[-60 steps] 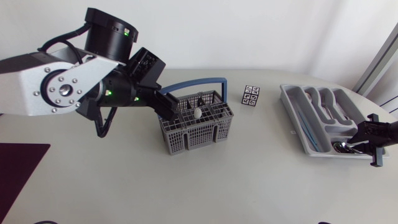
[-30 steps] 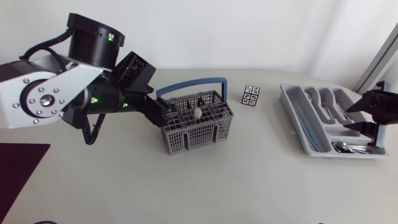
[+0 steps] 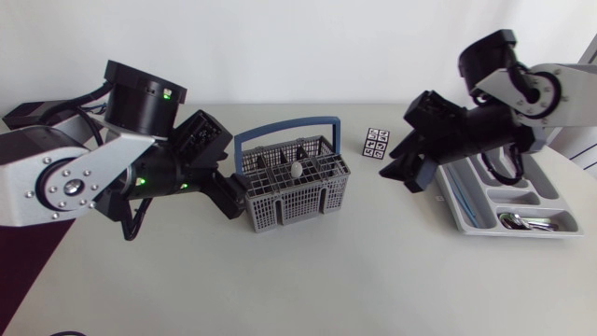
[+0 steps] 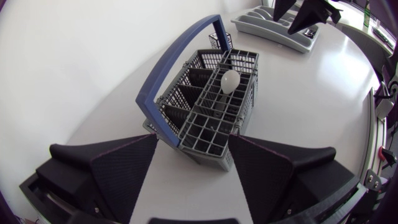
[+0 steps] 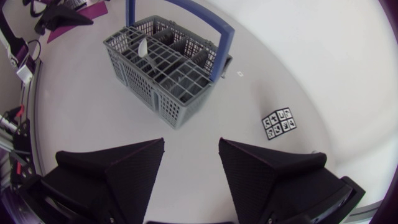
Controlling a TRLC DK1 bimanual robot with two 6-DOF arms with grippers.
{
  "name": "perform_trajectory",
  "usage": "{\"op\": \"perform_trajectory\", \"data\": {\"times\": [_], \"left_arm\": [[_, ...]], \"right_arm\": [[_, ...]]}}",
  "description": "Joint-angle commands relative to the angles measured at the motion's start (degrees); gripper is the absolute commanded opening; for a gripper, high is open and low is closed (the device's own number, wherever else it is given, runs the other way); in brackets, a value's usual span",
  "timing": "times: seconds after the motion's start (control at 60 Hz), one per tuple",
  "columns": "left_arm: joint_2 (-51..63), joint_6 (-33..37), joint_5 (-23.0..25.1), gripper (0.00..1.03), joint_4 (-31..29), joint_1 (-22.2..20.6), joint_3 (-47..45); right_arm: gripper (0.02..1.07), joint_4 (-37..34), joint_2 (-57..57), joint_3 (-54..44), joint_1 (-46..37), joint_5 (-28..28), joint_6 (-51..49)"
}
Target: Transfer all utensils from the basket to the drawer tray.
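- Basket (image 3: 294, 207): grey mesh with a blue hoop handle (image 3: 284, 126), standing upright at mid-counter. It is placed where both arms can reach it.
- Spoon (image 3: 296, 170): pale bowl uppermost, standing in a middle cell of the basket with its handle down. We judge this the next item to move. We cannot tell whether other cells hold more.
- Drawer tray (image 3: 536, 201): grey and compartmented, at the counter's right, well apart from the basket. Several metal utensils (image 3: 508, 220) already lie in its near compartment, so we judge the task partly done.
- Left arm (image 3: 93, 177): raised over the counter at the basket's left end. The left jaws are open and hold nothing. In the left wrist view the basket's near corner (image 4: 205, 152) sits just ahead of the gap between them. We read this as placed to brace the basket, but cannot tell if they touch it.
- Right arm (image 3: 485, 121): raised over the counter between tray and basket. The right jaws are open and empty, and point toward the basket (image 5: 168, 68), which suits a fresh pick.
- Marker card (image 3: 378, 144): black-and-white squares, flat on the counter behind the gap between basket and tray.
- Counter (image 3: 308, 280): pale, with a dark mat (image 3: 28, 245) at its left edge.
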Motion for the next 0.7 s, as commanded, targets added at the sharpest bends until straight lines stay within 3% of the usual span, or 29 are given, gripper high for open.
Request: {"op": "perform_trajectory", "data": {"times": [0.0,0.317,0.383,0.55,0.683], "left_arm": [[-1.52,1.66,-0.36,0.82,1.09,0.04,-2.45],[-4.42,4.65,-0.36,0.82,7.51,-0.75,-8.60],[-4.42,5.18,-0.36,0.82,8.21,-0.75,-9.30],[-4.42,5.62,-0.36,0.82,9.53,-0.66,-10.44],[-4.50,5.79,-0.36,0.82,9.97,-0.57,-10.80]], "right_arm": [[0.67,0.65,3.73,3.67,3.47,0.43,9.77],[0.67,3.29,13.75,11.14,12.61,-0.89,23.48],[0.61,3.73,16.03,12.98,14.11,-0.98,25.77],[0.61,5.05,19.37,16.32,15.43,-1.51,30.07],[0.52,5.40,21.84,18.52,16.04,-1.77,32.27]]}}
